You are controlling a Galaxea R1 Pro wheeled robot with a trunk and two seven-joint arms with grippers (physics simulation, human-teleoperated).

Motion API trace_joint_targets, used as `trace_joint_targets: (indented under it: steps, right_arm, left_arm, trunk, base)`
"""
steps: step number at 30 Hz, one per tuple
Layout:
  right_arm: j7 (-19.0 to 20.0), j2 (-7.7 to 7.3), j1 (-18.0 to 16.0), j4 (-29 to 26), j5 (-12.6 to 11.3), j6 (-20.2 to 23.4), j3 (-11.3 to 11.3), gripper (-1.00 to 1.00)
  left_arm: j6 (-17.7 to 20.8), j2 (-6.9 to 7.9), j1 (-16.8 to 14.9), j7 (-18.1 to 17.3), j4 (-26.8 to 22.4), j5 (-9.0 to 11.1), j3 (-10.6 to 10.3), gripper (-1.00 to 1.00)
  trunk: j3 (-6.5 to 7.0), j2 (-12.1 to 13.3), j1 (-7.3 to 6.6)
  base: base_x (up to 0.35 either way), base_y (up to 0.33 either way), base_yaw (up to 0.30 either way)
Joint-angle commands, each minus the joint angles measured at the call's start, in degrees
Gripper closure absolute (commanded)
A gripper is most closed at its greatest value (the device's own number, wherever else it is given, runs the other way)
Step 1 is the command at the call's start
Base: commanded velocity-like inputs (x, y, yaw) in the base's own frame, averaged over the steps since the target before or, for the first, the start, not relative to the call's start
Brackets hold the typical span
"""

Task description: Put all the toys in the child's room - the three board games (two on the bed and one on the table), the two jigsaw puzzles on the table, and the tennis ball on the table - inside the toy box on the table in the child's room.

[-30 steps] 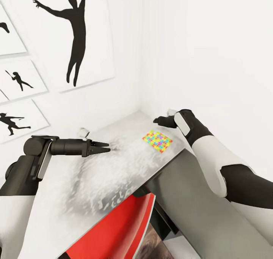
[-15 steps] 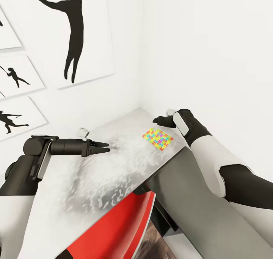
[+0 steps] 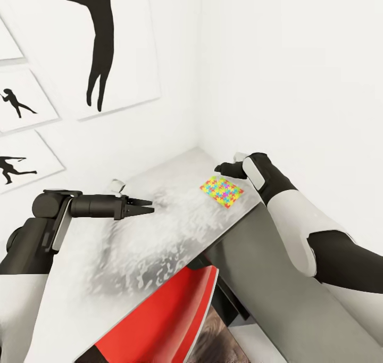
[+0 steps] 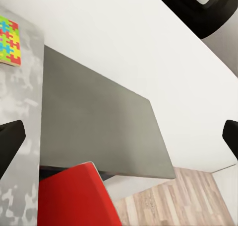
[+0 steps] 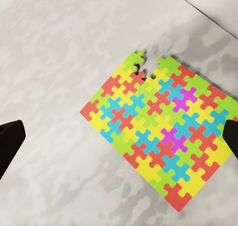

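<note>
I face a white corner where two walls [image 3: 276, 59] meet. At the upper left of the frame hang white posters with black dancing silhouettes [image 3: 103, 43]. Below me spreads a mottled grey table [image 3: 159, 235]; a red chair [image 3: 165, 320] shows at lower centre, over wood-plank floor [image 4: 183, 201].

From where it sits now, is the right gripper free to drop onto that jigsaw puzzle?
Probably yes. The right gripper hangs open just beside the jigsaw puzzle, which lies flat on the table with nothing on it. The right wrist view shows bare tabletop around it.
</note>
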Motion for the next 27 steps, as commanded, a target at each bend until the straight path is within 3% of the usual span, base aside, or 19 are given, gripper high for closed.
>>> trace_joint_targets:
  steps: [1,27]
  right_arm:
    - [-0.6,-0.03,0.0,-0.1,-0.6,0.2,0.3,-1.00]
    - [-0.6,-0.03,-0.7,-0.5,-0.7,0.2,0.2,-1.00]
  left_arm:
    - [0.6,0.05,0.0,0.0,0.0,0.3,-0.1,-1.00]
    - [0.6,-0.02,0.0,0.0,0.0,0.3,-0.1,-1.00]
  trunk:
    - [-0.19,-0.1,0.03]
    - [-2.65,-0.1,0.03]
  base:
    - [0.000,0.000,0.000]
    - [0.000,0.000,0.000]
